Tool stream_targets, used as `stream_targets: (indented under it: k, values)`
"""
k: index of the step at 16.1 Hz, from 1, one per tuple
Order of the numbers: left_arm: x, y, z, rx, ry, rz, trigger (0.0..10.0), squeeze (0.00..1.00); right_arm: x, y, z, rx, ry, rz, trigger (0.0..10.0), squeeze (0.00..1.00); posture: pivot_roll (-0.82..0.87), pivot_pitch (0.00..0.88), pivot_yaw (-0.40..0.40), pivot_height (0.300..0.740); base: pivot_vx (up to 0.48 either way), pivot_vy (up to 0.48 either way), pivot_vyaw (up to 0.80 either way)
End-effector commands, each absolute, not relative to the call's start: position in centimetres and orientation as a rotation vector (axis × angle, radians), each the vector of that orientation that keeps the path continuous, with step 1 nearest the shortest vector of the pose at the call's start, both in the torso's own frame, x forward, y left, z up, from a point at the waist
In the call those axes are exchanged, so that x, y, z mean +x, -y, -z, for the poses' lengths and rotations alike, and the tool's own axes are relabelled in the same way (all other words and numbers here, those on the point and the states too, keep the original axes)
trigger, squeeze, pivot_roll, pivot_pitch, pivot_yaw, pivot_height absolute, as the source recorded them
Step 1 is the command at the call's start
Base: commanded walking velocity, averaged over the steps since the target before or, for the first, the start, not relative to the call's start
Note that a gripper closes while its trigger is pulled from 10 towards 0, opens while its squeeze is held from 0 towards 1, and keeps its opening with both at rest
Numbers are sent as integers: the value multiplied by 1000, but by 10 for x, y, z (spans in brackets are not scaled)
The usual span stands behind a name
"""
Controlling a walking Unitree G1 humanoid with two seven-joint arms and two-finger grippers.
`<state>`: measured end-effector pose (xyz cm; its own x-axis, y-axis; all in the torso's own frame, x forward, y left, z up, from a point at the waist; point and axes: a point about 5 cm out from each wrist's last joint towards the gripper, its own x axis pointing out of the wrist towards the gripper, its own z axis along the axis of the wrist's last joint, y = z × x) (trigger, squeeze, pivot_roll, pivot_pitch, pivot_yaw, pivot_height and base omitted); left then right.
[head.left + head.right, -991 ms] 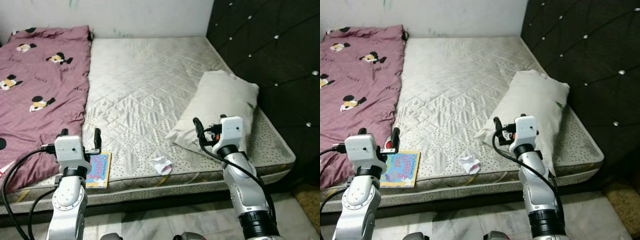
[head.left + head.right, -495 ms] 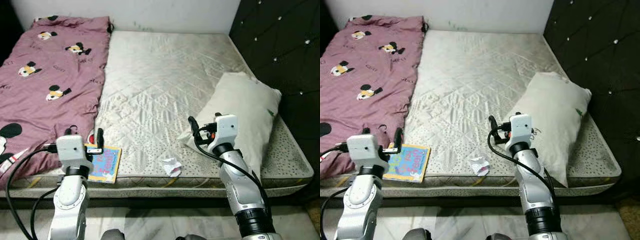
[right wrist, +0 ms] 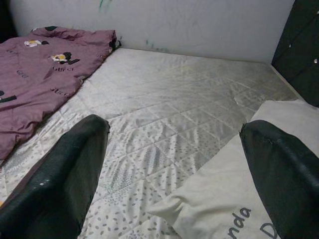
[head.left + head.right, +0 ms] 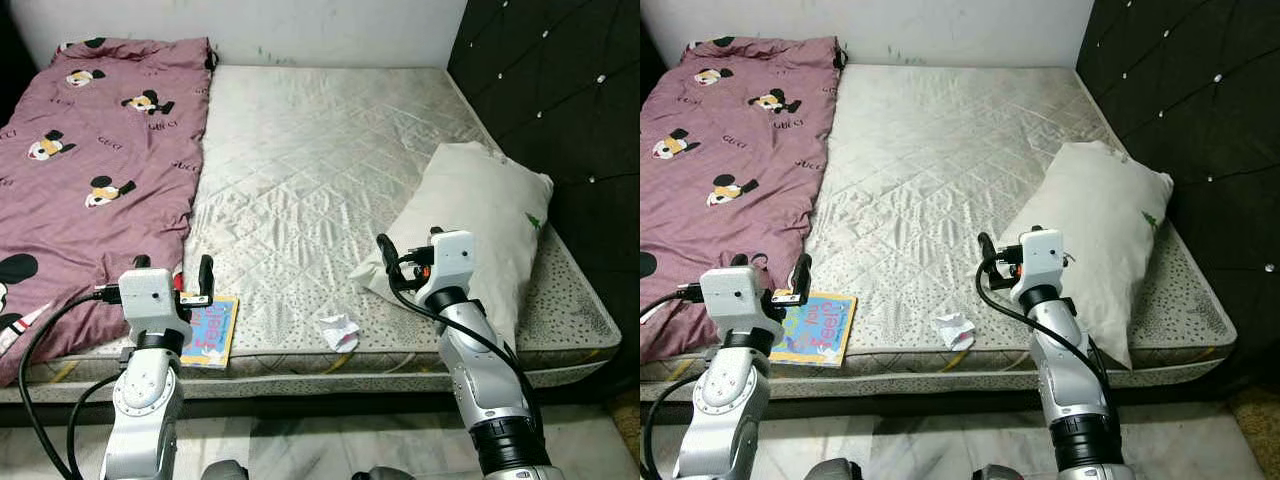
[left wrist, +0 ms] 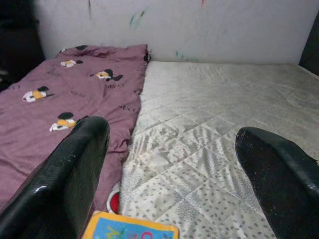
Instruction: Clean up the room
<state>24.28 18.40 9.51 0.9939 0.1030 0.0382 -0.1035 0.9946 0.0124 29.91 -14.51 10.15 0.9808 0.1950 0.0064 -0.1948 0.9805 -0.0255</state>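
A colourful children's book lies flat at the mattress's front edge, beside the purple cartoon-mouse blanket. A crumpled white wrapper sits near the front edge, between my arms. A white pillow lies on the right side of the bed. My left gripper hovers open just above and behind the book, holding nothing. My right gripper is open over the pillow's near corner, also holding nothing.
The bare quilted mattress spans the middle. A black tufted headboard rises on the right and a white wall at the back. A small red and white item peeks from the blanket's edge. Pale floor lies below.
The whole picture has shifted, so the camera has moved. Both grippers stay open in the same pose. Book, wrapper and pillow lie where they were.
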Motion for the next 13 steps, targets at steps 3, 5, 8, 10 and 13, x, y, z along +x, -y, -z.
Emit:
stream_targets:
  k: [3, 5, 8, 10, 13]
  values:
    - [231, -180, -96, 4, 13, -93, 10000, 0, 287, 151, -99, -26, -15, -196, 10000, 0, -6, 153, -44, 740, 0, 0, 0]
    - [224, -179, -95, -18, -9, -97, 10000, 0, 280, 154, -95, -32, -44, -203, 10000, 0, -6, 188, -50, 740, 0, 0, 0]
    - [219, -181, -98, -29, -22, -103, 10000, 0, 273, 155, -95, -19, -66, -207, 10000, 0, 1, 225, -54, 740, 0, 0, 0]
    - [216, -181, -97, -32, -40, -107, 10000, 0, 272, 155, -95, -13, -76, -203, 10000, 0, 2, 223, -51, 740, 0, 0, 0]
    - [223, -183, -95, -32, -46, -107, 10000, 0, 278, 154, -96, -14, -70, -198, 10000, 0, 0, 184, -44, 740, 0, 0, 0]
